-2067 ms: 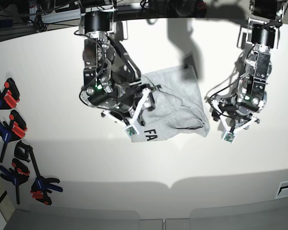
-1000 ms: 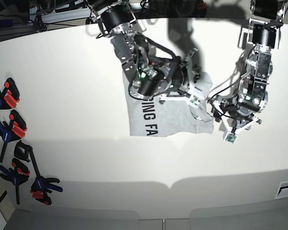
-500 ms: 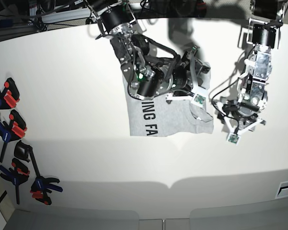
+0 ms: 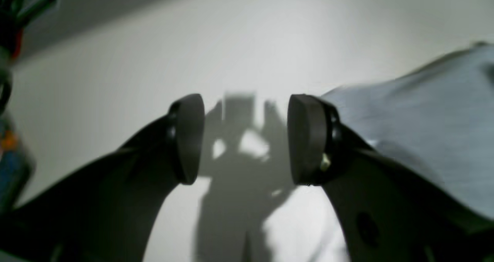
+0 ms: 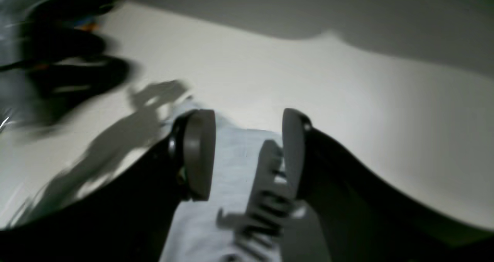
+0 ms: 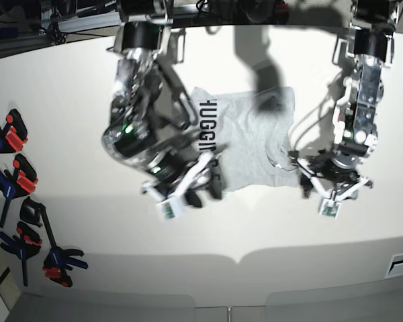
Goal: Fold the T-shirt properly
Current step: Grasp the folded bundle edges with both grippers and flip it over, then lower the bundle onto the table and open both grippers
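While both grippers stand off the cloth, the T-shirt (image 6: 245, 137) lies alone in the upper middle of the base view, a compact grey shape on the white table (image 6: 74, 100) with part of its black lettering (image 6: 207, 124) running down its left edge. That lettering sits on the top layer, which suggests a fold laid over so that the printed side shows.

In the base view the right gripper (image 6: 188, 188) hangs at the lower left corner of the garment, blurred, its arm crossing the left part of the shirt. Its wrist view shows the two pads (image 5: 198, 154) apart with nothing between them; only the grey fabric and blurred letters lie below the gap. So it holds nothing, and I judge it placed there because that hem corner is the nearest free edge to work on.

At the right of the base view the left gripper (image 6: 330, 184) hovers just beside the shirt's lower right corner. Its wrist view gives jaws wide apart over bare table, the cloth's edge (image 4: 417, 111) off to the right. That reads as waiting beside the edge, ready to pinch it for a further fold.
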